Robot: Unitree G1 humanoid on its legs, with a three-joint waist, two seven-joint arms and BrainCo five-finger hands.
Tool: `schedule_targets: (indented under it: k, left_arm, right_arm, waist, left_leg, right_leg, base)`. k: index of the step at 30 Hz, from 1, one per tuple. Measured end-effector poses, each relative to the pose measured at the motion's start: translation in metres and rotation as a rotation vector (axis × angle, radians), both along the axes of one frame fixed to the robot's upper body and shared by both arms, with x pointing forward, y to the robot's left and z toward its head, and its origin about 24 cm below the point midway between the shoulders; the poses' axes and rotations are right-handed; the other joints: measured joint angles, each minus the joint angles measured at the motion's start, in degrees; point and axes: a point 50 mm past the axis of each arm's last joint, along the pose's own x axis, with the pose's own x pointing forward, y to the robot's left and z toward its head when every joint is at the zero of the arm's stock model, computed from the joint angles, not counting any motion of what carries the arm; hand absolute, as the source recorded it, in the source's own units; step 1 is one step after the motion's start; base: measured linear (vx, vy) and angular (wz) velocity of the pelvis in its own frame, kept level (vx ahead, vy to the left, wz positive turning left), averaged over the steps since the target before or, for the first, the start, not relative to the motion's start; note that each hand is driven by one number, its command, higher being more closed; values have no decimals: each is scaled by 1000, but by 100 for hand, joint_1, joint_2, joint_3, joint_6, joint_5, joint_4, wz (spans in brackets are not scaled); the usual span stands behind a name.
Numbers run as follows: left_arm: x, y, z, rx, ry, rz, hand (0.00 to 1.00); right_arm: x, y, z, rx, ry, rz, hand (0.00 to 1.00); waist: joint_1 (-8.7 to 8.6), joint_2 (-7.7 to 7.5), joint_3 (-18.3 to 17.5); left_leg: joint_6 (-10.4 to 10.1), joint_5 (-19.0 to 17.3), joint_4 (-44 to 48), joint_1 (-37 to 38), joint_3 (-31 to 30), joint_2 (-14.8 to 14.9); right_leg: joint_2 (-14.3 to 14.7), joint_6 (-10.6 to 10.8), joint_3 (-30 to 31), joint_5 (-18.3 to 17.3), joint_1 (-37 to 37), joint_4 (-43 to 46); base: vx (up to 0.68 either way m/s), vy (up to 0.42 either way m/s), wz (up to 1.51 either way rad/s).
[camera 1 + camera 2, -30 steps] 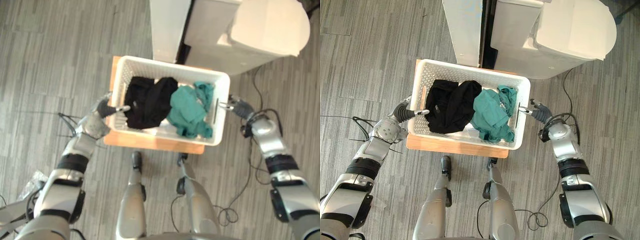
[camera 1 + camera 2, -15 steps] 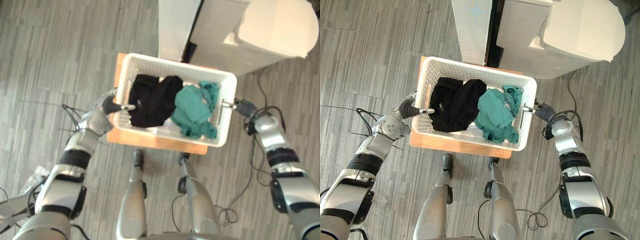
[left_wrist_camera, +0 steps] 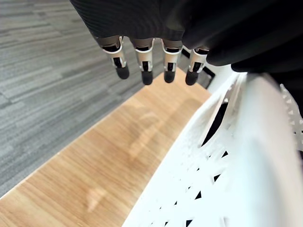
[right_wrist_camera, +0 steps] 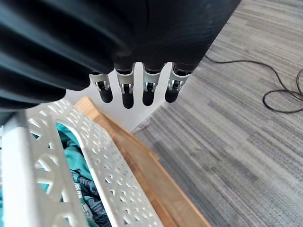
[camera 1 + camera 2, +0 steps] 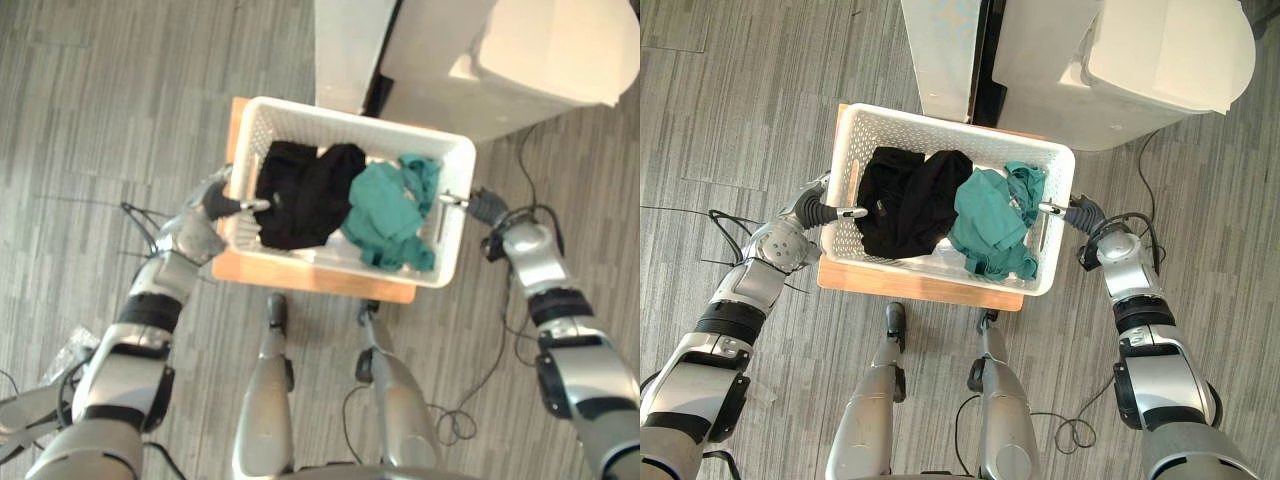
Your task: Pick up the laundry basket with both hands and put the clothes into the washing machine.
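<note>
Now the left hand (image 5: pixel 812 212) and right hand (image 5: pixel 1083 214) have reached the white perforated plastic laundry basket (image 5: pixel 940 130) (fingers straight, gripping nothing yet), so lifting is close.

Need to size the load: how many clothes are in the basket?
2 seen: a black garment on the basket's left side, a teal garment on its right; more may lie underneath.

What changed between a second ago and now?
Little. The right hand edged closer against the laundry basket, its thumb further over the rim. The left hand keeps its thumb over the opposite rim. Black clothes, green clothes and wooden table are unchanged; the camera shifted.
</note>
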Motion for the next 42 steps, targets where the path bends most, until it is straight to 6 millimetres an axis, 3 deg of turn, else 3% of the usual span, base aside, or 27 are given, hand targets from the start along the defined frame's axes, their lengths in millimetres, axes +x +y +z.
schedule_targets:
  k: [3, 8, 13, 16, 20, 25, 31, 34, 36, 37, 40, 42]
  left_arm:
    - [0, -1, 6, -7, -26, -8, 0]
    - [0, -4, 15, -4, -62, -31, 0]
    - [-1, -7, 20, 5, -70, -61, 0]
    - [-2, -5, 24, 17, -82, -65, 0]
    - [-2, -9, 27, 21, -94, -82, 0]
    - [-4, -12, 29, 27, -96, -105, 0]
    - [-6, -13, 28, 45, -85, -115, 0]
    - [-5, -11, 26, 24, -83, -101, 0]
    - [-5, -10, 22, -10, -81, -87, 0]
    - [-5, -9, 21, -35, -89, -75, 0]
    - [-7, 0, 17, -91, -96, -35, 0]
    - [-7, 4, 14, -106, -87, -21, 0]
  right_arm:
    - [2, 12, 30, 49, -121, 41, 0]
    - [-4, 8, 73, 174, -288, 85, 0]
    - [-11, 12, 98, 259, -378, 179, 0]
    - [-16, 25, 110, 247, -410, 278, 0]
    - [-18, 32, 104, 164, -365, 333, 0]
    - [-24, 31, 56, 10, -169, 361, 0]
    - [-33, 29, 39, -72, -88, 404, 0]
    - [-32, 9, 52, -45, -136, 329, 0]
    - [-34, -25, 80, 15, -264, 164, 0]
    - [-41, -45, 100, 35, -357, 76, 0]
    - [-61, -77, 136, 88, -549, -62, 0]
    - [-70, -80, 148, 99, -617, -70, 0]
  waist:
    - [5, -47, 61]
    - [4, -150, 119]
    - [10, -185, 136]
    - [8, -251, 168]
    - [15, -282, 183]
    - [33, -303, 197]
    - [14, -304, 201]
    - [-5, -304, 201]
    - [13, -304, 201]
    - [23, -303, 201]
    - [-3, -299, 204]
    - [-3, -301, 203]
  left_leg:
    - [1, -15, 59, -40, -6, 7]
    - [15, -211, 411, -216, -62, 26]
    - [31, -389, 703, -357, -106, 66]
    - [31, -514, 911, -412, -140, 80]
    - [64, -606, 1080, -510, -158, 70]
    - [110, -783, 1357, -650, -168, 78]
    - [147, -860, 1457, -692, -171, 86]
    - [166, -871, 1441, -685, -167, 93]
    - [182, -882, 1408, -690, -143, 104]
    - [189, -884, 1339, -684, -113, 118]
    - [177, -809, 1152, -581, -54, 218]
    - [177, -756, 1055, -500, 15, 221]
  right_leg:
    - [1, 8, -10, 6, -8, 0]
    - [5, 18, -58, 22, 11, 1]
    - [30, 37, -75, 48, 29, 2]
    - [70, 29, -85, 55, 76, 2]
    - [76, 67, -102, 59, 78, 2]
    - [75, 118, -113, 99, 83, 3]
    - [69, 274, 23, 208, 82, 3]
    - [74, 382, 73, 289, 76, 3]
    - [88, 363, 143, 414, 37, 3]
    - [108, 475, 208, 535, -12, 2]
    - [216, 290, 260, 887, -86, 1]
    - [224, 259, 355, 914, -91, 1]
  base:
    - [-32, 30, 2]
    - [-35, 39, 2]
    - [-31, 33, 1]
    - [-34, 27, -1]
    - [-40, 28, 3]
    - [-30, 42, -1]
    - [-18, 29, -2]
    - [-13, 29, -3]
    - [-14, 32, -11]
    - [-11, 31, -17]
    - [6, 15, -22]
    - [30, 3, -13]
